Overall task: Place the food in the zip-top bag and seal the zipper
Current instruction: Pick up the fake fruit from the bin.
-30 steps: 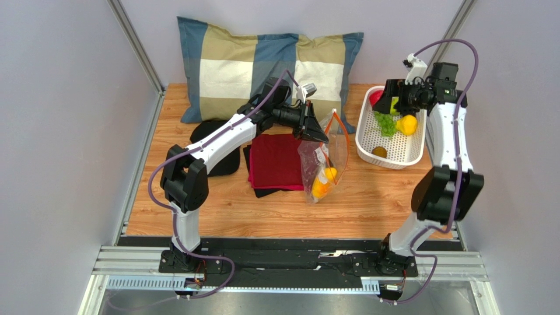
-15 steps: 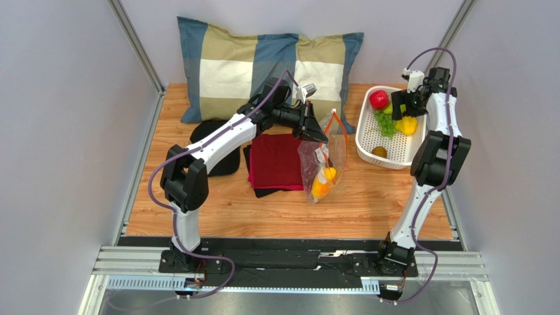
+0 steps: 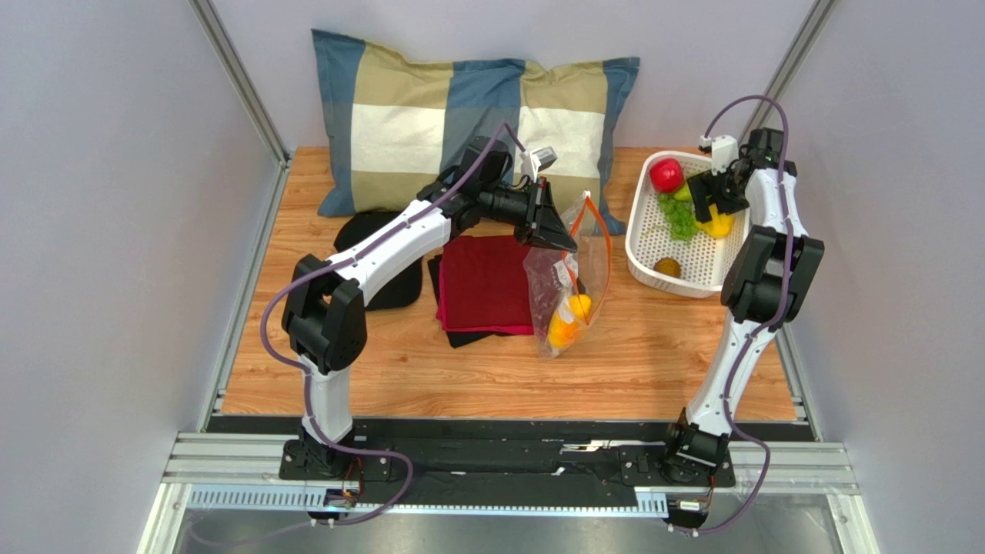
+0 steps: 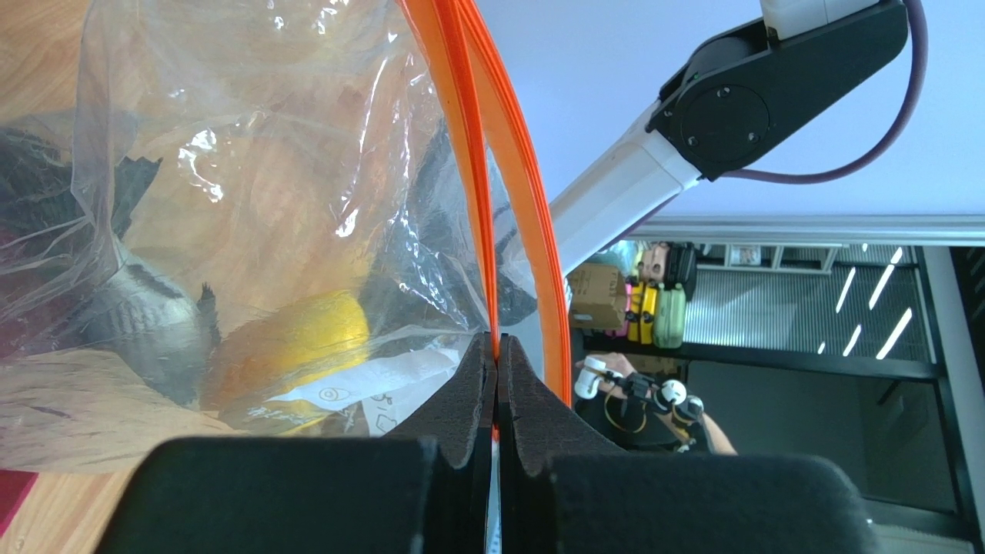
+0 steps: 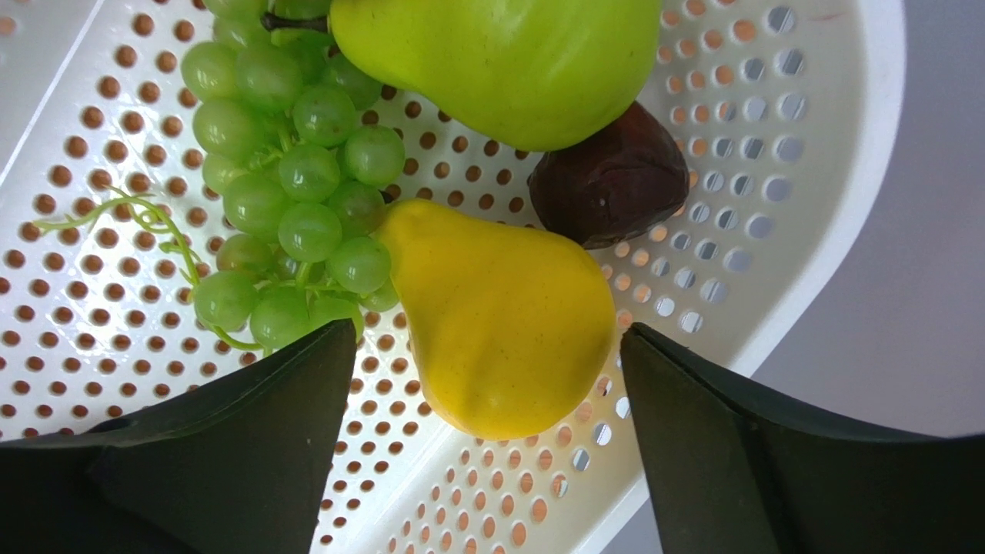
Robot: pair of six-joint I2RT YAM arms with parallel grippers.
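Note:
My left gripper [image 3: 560, 231] is shut on the orange-red zipper strip [image 4: 495, 242] of the clear zip-top bag [image 3: 567, 283] and holds it up with the mouth open; yellow and orange fruit [image 3: 567, 323] lie inside, also seen in the left wrist view [image 4: 289, 346]. My right gripper [image 3: 715, 208] is open over the white basket [image 3: 647, 248], its fingers either side of a yellow pear [image 5: 503, 317]. Beside it lie a green grape bunch [image 5: 289, 185], a green pear [image 5: 509, 58] and a dark brown fruit [image 5: 607, 179]. A red round fruit [image 3: 666, 176] sits at the basket's far end.
A checked pillow [image 3: 463, 115] lies at the back. A dark red cloth [image 3: 486, 283] on black cloths [image 3: 382, 260] lies under the left arm. A small brown fruit [image 3: 667, 268] sits in the basket's near corner. The cell walls stand close on both sides.
My right arm has swung down over the basket and its gripper now hangs low around the yellow pear. The left arm and the bag have not moved.

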